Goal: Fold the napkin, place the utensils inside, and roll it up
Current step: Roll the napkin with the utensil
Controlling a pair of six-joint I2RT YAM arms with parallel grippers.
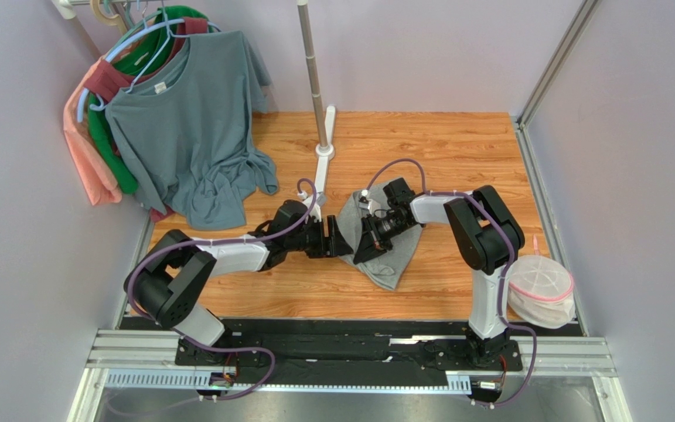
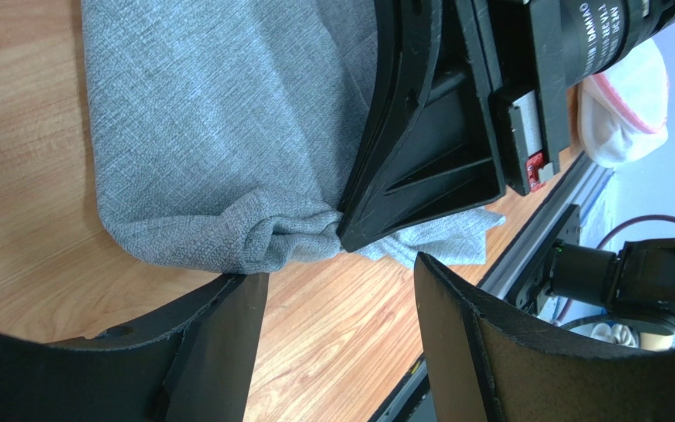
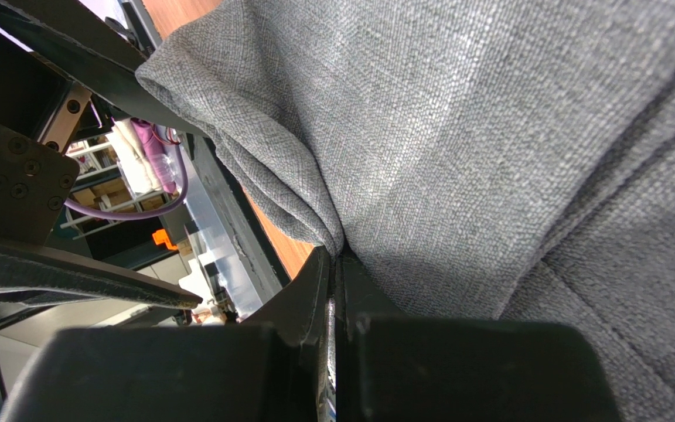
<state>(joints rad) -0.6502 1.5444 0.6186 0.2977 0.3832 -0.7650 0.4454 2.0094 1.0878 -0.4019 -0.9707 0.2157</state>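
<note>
White lettering rings the black lens barrel (image 2: pixel 605 31) behind the right gripper (image 2: pixel 343 230), too cropped to read surely; its smooth black plastic jaws are pressed together on a bunched fold of the napkin (image 2: pixel 218 132), a mid-grey woven cloth spreading beyond them over the wood-grain table (image 2: pixel 15 220). The left gripper (image 2: pixel 339 277) gapes wide and empty; the pinched fold sits just ahead of its matte curved fingers (image 2: pixel 218 316).

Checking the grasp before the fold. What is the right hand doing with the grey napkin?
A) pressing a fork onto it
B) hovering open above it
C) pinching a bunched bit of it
C: the right hand is shut on the napkin, cloth gathered at its tips.
</note>
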